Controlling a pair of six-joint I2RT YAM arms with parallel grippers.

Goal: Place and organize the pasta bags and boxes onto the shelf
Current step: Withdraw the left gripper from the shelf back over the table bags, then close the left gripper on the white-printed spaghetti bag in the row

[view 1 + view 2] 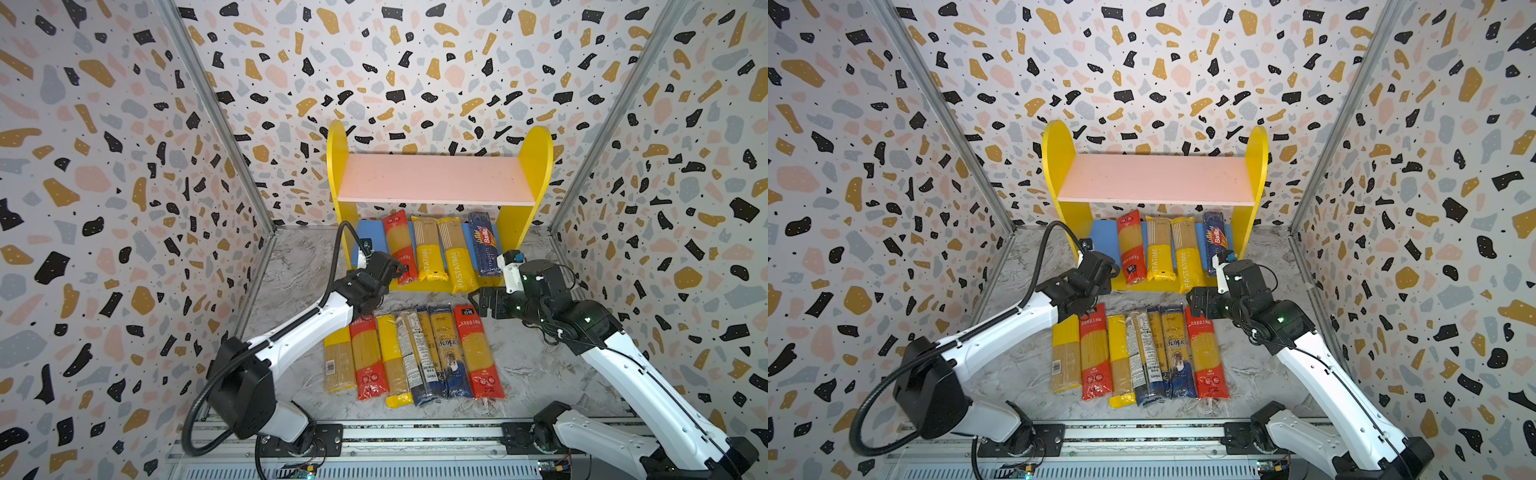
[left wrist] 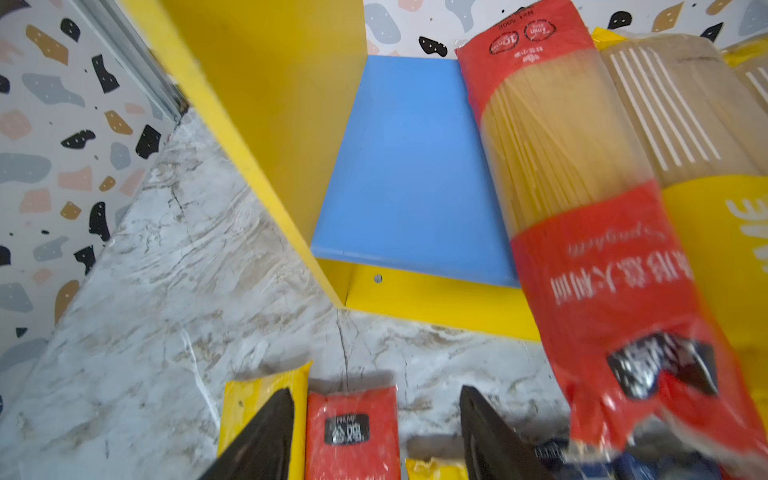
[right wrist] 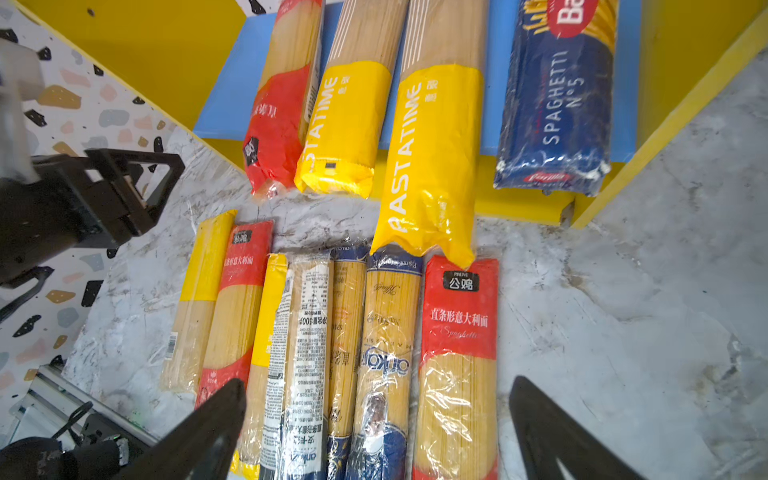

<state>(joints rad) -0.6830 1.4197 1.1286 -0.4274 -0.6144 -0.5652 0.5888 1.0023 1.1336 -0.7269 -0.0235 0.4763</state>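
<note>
The shelf (image 1: pixel 436 178) stands at the back, its pink upper board bare. On its blue lower board (image 2: pixel 407 166) lie a red pack (image 1: pixel 399 245), two yellow PASTATIME packs (image 1: pixel 428 249) and a dark blue Barilla pack (image 1: pixel 484 245), their front ends overhanging. Several more pasta packs (image 1: pixel 415 353) lie side by side on the table in front. My left gripper (image 1: pixel 392 268) is open beside the front end of the red pack (image 2: pixel 582 208) and holds nothing. My right gripper (image 3: pixel 377 381) is open above the far end of the table row.
A strip of blue board stays uncovered between the red pack and the yellow left side panel (image 2: pixel 266 104). Patterned walls close in on three sides. A metal rail (image 1: pixel 415 432) runs along the front. Bare marble tabletop (image 3: pixel 623 311) lies right of the row.
</note>
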